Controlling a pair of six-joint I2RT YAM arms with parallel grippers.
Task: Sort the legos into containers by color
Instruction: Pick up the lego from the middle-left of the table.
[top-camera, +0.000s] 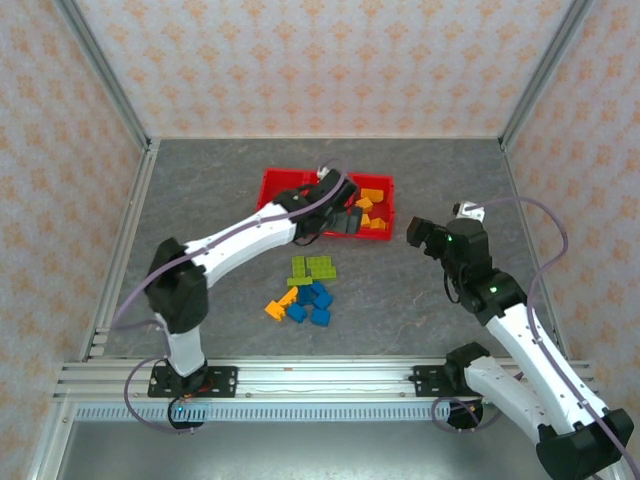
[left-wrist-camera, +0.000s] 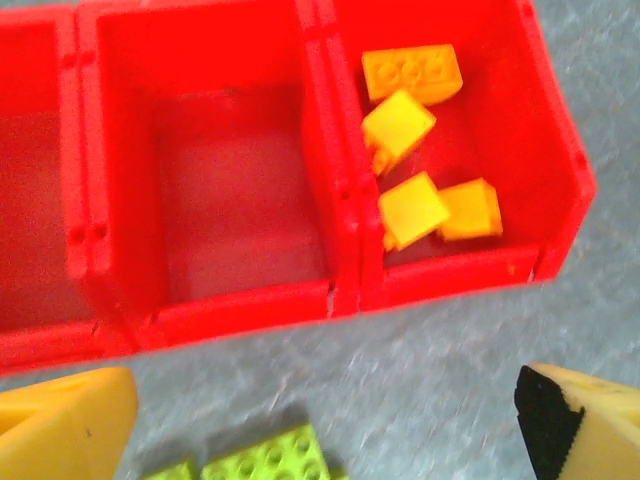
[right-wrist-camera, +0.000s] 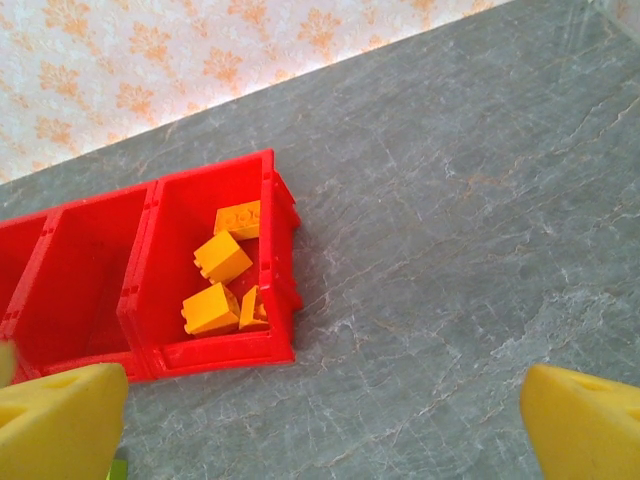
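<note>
Left claw (left-wrist-camera: 320, 430): my yellow fingers stand wide apart with nothing between them; I hang over the bench just on the near side of the tray.
Right claw (right-wrist-camera: 320, 425): spread wide as well, holding nothing, over bare bench to the right of the tray and apart from it.
Long shallow bright red plastic tray (top-camera: 270, 190): lies on the grey stone-look bench (top-camera: 200, 200), with three square compartments in a row.
Orange-yellow studded plastic bricks (left-wrist-camera: 415, 150): four lie in the right-end compartment, two of them touching near its front wall.
Lime green studded bricks (top-camera: 313, 268): on the bench just in front of the tray, grouped close together.
Blue studded bricks (top-camera: 312, 303): clustered on the bench, nearer to me than the green ones.
Loose orange-yellow pieces (top-camera: 280, 303): on the bench at the left edge of the blue cluster.
</note>
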